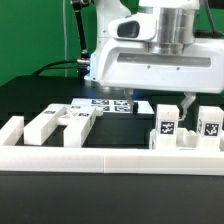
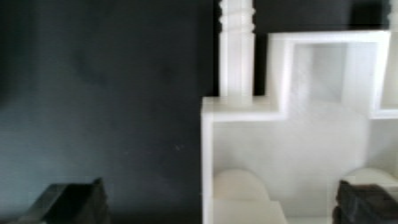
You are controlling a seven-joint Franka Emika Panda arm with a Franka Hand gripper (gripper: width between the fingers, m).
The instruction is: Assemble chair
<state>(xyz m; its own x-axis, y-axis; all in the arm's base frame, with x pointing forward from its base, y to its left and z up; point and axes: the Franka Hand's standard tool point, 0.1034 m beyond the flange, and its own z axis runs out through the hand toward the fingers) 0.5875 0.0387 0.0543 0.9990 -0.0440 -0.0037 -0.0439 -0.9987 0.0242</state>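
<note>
Chair parts lie spread over the black table. In the exterior view, flat blocky white pieces rest at the left. Two upright tagged blocks stand at the right behind the rail. My gripper hangs low just behind those blocks. In the wrist view it is open, its dark fingertips far apart. A stepped white chair piece lies beneath them, with dark table showing between its edge and one fingertip. A white ridged peg sticks out flat from that piece's far edge.
A long low white border rail runs across the front of the table. The marker board lies flat behind the chair pieces, under the arm's white body. A green wall stands at the back.
</note>
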